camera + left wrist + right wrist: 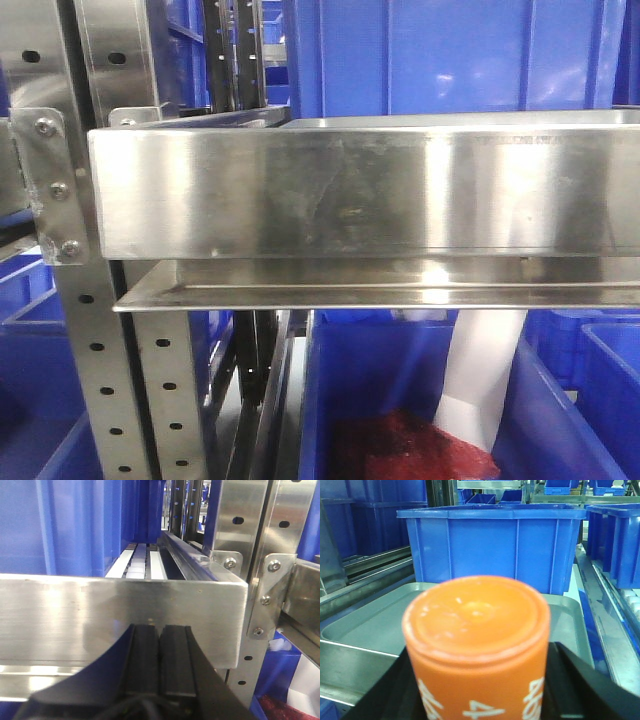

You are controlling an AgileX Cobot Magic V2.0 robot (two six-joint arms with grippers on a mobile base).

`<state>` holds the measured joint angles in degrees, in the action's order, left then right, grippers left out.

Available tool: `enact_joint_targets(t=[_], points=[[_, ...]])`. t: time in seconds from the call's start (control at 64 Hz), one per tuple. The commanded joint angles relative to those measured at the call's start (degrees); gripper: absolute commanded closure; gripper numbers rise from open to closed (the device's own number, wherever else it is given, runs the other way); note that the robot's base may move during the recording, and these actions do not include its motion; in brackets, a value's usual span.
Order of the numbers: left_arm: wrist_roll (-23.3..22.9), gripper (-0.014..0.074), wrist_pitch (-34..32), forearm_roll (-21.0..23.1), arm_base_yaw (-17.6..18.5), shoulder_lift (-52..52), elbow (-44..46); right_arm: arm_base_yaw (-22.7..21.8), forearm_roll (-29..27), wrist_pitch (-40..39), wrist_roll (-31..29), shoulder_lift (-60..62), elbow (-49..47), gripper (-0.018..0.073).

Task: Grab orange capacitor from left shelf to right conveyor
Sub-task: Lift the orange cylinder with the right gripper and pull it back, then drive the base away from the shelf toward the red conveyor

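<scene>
The orange capacitor (475, 625) fills the right wrist view, top face toward the camera, with white digits on its side. My right gripper (476, 690) is shut on it, black fingers (570, 680) pressing on both sides. It hangs above a flat silver tray (365, 625). The left shelf (350, 190) is a brushed steel lip across the front view. In the left wrist view my left gripper (159, 630) is shut with nothing in it, pads together, just before that shelf's lip (100, 615). The right conveyor is at the right edge of the right wrist view.
A large blue bin (490, 545) stands behind the tray, with more bins at the right (615, 540). Perforated steel uprights (100, 380) with bolted brackets (270, 595) hold the shelf. Below it is a blue bin (350, 400) with red contents, and a white shape (485, 370).
</scene>
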<state>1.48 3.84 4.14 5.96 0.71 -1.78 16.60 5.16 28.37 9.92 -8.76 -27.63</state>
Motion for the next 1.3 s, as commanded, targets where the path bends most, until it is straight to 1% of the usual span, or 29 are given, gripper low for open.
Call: enact_joint_targets(t=[0.0,0.188,0.422,0.5,1.22,1.282], points=[[-0.1,0.0723,-5.1,0.1,0.0,0.7,0.3,-0.4,0.7,-5.0,0.1,-0.7,-1.8,0.0423],[-0.1,0.0723,-5.1,0.1,0.0,0.7,0.3,-0.4,0.7,-5.0,0.1,-0.7,-1.8,0.0423],[-0.1,0.0723,-5.1,0.1,2.9,0.7,0.3,-0.4,0.7,-5.0,0.1,-0.7,-1.8,0.0423],[-0.1,0.0723,-5.1,0.1,3.4,0.7,0.3,-0.4,0.7,-5.0,0.1,-0.7,-1.8,0.0423],[-0.1,0.0723,-5.1,0.1,3.4,0.7,0.3,-0.4,0.7,-5.0,0.1,-0.7,-1.8,0.0423],[-0.1,0.0723,-5.1,0.1,2.9,0.7,0.3,-0.4,0.7,-5.0,0.1,-0.7,-1.8,0.0423]])
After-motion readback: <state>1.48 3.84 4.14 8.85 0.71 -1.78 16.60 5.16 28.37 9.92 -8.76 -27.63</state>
